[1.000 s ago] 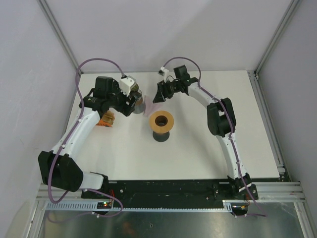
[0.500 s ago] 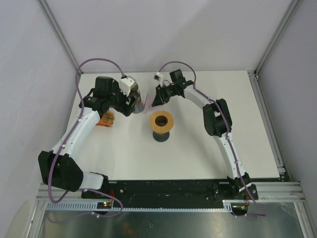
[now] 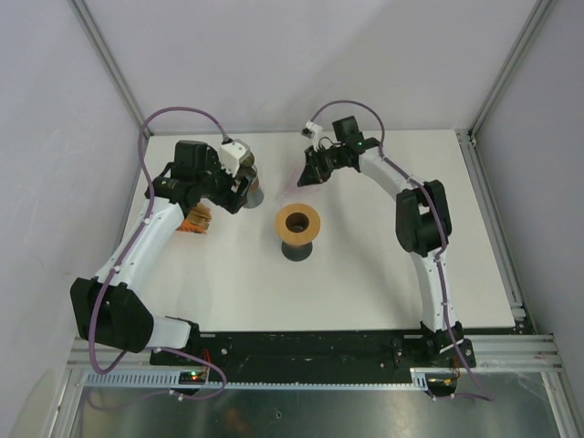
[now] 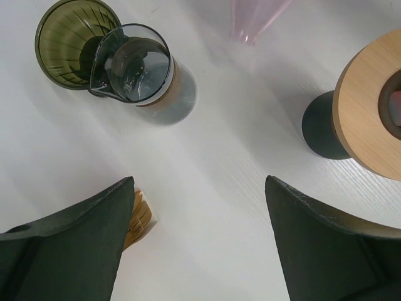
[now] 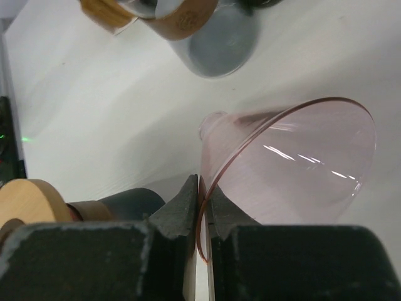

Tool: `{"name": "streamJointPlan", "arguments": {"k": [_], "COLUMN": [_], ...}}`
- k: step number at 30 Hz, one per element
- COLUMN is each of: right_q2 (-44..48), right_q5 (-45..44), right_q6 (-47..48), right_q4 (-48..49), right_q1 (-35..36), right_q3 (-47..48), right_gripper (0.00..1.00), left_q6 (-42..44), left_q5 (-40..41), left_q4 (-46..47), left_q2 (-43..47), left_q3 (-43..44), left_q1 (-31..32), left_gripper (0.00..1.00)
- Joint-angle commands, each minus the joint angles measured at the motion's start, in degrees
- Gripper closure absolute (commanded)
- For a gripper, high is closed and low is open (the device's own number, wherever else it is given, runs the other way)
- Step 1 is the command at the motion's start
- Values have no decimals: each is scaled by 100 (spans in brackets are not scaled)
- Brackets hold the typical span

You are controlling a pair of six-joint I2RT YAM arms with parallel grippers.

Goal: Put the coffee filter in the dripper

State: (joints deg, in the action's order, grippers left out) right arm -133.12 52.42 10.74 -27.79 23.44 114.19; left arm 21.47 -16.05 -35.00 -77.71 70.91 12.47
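A pink see-through dripper point(image 5: 301, 169) hangs tilted over the table, and my right gripper point(image 5: 202, 188) is shut on its rim. From above, that right gripper point(image 3: 303, 180) is behind the wooden ring stand point(image 3: 297, 223). The dripper's narrow tip point(image 4: 254, 19) shows at the top of the left wrist view. A stack of tan coffee filters point(image 3: 195, 220) lies at the far left of the table; the filters point(image 4: 140, 216) are partly hidden by my left finger. My left gripper point(image 4: 199, 183) is open over bare table, holding nothing.
A glass carafe point(image 4: 141, 66) with a wooden collar stands beside an olive-green cone point(image 4: 66, 37) at the back left. The wooden ring stand sits on a dark base point(image 4: 322, 125) mid-table. White walls and metal frame posts enclose the table.
My right gripper has shut on the pink dripper's rim and drawn it up and to the right, away from the carafe. The left arm has stayed still.
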Motion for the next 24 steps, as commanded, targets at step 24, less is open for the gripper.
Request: {"name": "streamJointPlan", "arguments": {"k": [24], "right_q2": [4051], "right_q5": [-4991], "right_q6": [4629], "right_q4": [-2465], "right_q1": [2897], "right_q3": [-1182], "right_gripper": [100], "left_q6": [-85], "left_q5": [195], "left_q4": [93], "left_q2": [243], "left_q3": [-78], "left_q1": [-99], "left_gripper": [11]}}
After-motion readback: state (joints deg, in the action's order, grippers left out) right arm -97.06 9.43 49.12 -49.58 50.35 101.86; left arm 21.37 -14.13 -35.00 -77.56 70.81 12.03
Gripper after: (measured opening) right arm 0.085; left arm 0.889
